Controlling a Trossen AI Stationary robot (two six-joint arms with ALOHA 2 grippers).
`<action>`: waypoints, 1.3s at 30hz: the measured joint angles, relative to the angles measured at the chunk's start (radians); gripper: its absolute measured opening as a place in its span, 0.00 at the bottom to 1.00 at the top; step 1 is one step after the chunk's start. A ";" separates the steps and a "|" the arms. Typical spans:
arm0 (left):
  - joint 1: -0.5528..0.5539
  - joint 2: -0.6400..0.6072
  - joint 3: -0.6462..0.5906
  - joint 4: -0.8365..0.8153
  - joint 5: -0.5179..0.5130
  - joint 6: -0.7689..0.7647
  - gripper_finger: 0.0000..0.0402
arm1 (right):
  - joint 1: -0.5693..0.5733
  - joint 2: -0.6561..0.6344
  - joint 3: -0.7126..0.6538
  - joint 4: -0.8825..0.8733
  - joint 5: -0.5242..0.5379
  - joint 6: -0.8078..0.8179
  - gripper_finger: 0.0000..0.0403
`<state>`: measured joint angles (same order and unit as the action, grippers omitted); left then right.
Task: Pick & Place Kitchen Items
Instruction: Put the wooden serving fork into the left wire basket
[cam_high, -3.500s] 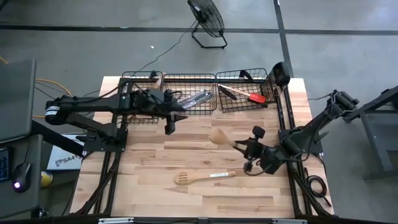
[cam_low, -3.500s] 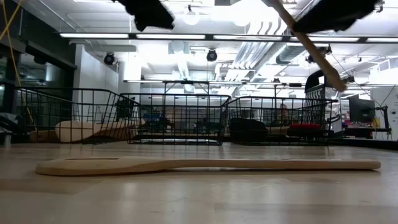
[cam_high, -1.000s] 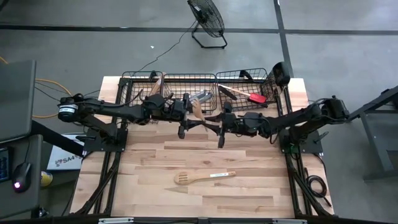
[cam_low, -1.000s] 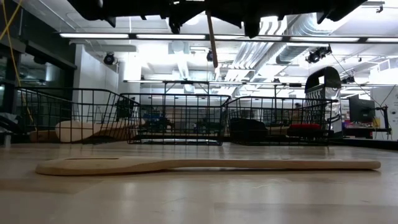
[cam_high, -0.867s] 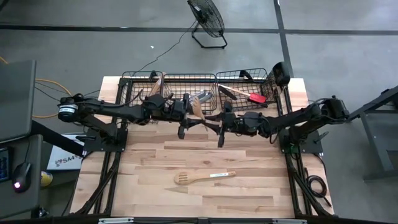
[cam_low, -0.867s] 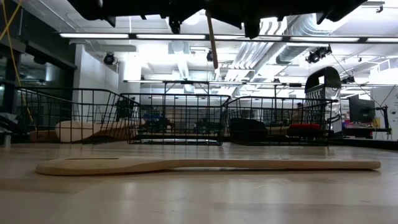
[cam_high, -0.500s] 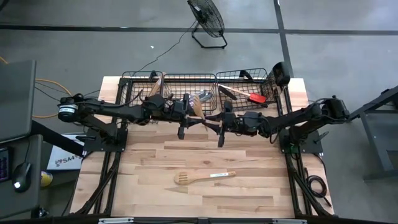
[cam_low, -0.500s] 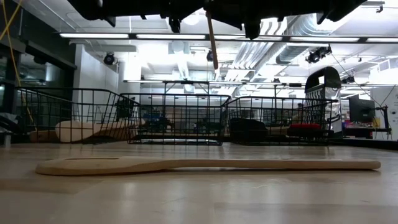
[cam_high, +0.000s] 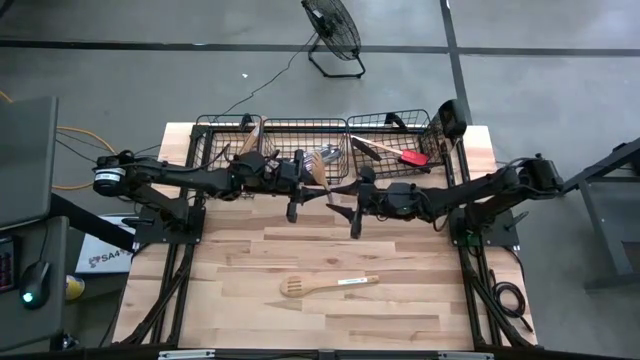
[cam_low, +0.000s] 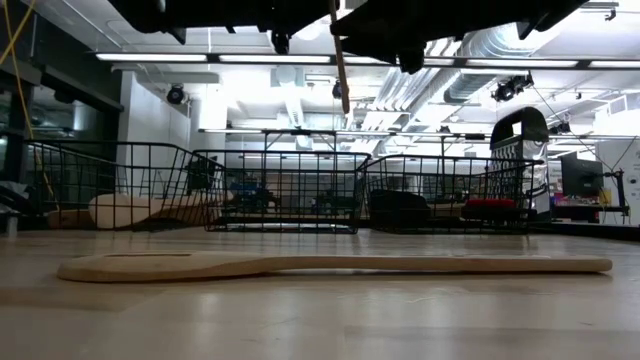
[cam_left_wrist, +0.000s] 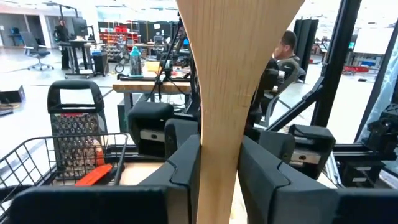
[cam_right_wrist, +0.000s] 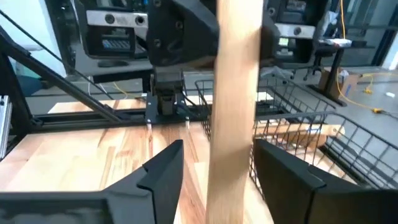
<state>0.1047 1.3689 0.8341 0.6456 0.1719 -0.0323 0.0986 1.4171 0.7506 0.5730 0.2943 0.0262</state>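
Observation:
A pale wooden spatula (cam_high: 319, 171) hangs in the air in front of the middle wire basket (cam_high: 305, 133). Its broad head points toward the far side and its handle (cam_low: 341, 62) slants down. My left gripper (cam_high: 312, 188) reaches in from the table's left and is shut on the spatula. My right gripper (cam_high: 338, 198) reaches in from the right. It is open, its fingers (cam_right_wrist: 163, 168) standing apart on either side of the handle (cam_right_wrist: 234, 118). A second wooden slotted spatula (cam_high: 328, 285) lies flat on the table nearer the front edge. My left gripper pinches the spatula's handle just below where it widens into the head (cam_left_wrist: 217, 163), between its two fingers (cam_left_wrist: 183, 168). The fingers come about level from the table's left and lie across the handle. The spatula is lifted clear of the table and tilted.
Three black wire baskets line the far edge. The left one (cam_high: 225, 133) holds wooden pieces, the middle one holds metal cutlery, and the right one (cam_high: 395, 123) holds a red-headed spatula (cam_high: 411, 157). A fan (cam_high: 333, 30) stands on the floor beyond the table.
My right gripper has opened and let go of the spatula's handle. The spatula stays where it was, in the air in my left gripper.

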 joint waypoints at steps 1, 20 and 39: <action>0.000 0.000 0.000 -0.005 -0.003 0.002 0.19 | 0.000 -0.008 0.000 -0.016 0.010 0.008 0.48; 0.000 -0.165 0.001 -0.345 -0.375 0.054 0.19 | 0.048 -0.213 0.000 -0.391 0.072 0.113 0.47; 0.000 -0.375 0.000 -0.932 -1.142 -0.130 0.19 | 0.048 -0.207 0.000 -0.406 0.073 0.157 0.47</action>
<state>0.1047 0.9935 0.8345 -0.2859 -0.9697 -0.1621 0.1463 1.2098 0.7502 0.1673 0.3672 0.1833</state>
